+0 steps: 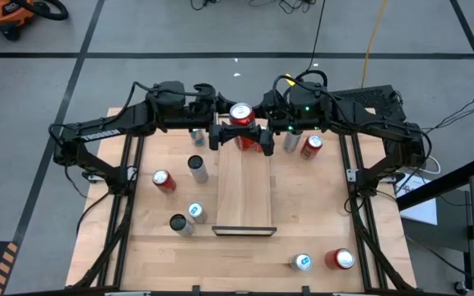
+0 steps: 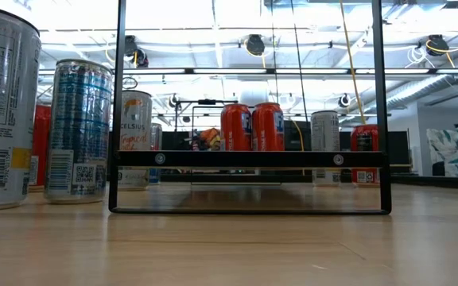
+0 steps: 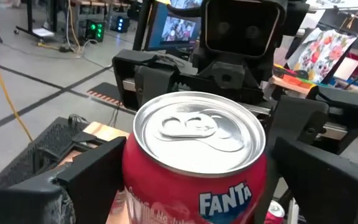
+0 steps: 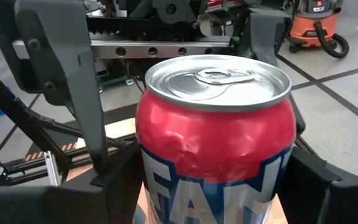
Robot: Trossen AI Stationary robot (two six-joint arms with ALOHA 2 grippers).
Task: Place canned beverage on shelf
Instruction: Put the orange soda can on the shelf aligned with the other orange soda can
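Right gripper (image 4: 213, 186) pinches the Fanta can (image 1: 241, 114) over the shelf's (image 1: 243, 193) far end — left gripper (image 3: 188, 186) spread wide around it, apparently releasing after a handover.

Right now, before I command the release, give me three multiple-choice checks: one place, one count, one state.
1. The Fanta can is:
A over the shelf's far end
B on the floor
C at the table's near edge

2. Cans in the high view's bottom-right table corner:
A none
B two
C five

3. The right tool is:
A shut on the Fanta can
B empty
C out of view

Key:
1. A: the high view shows it there.
2. B: a silver can and a red can.
3. A: its fingers press the can's sides.
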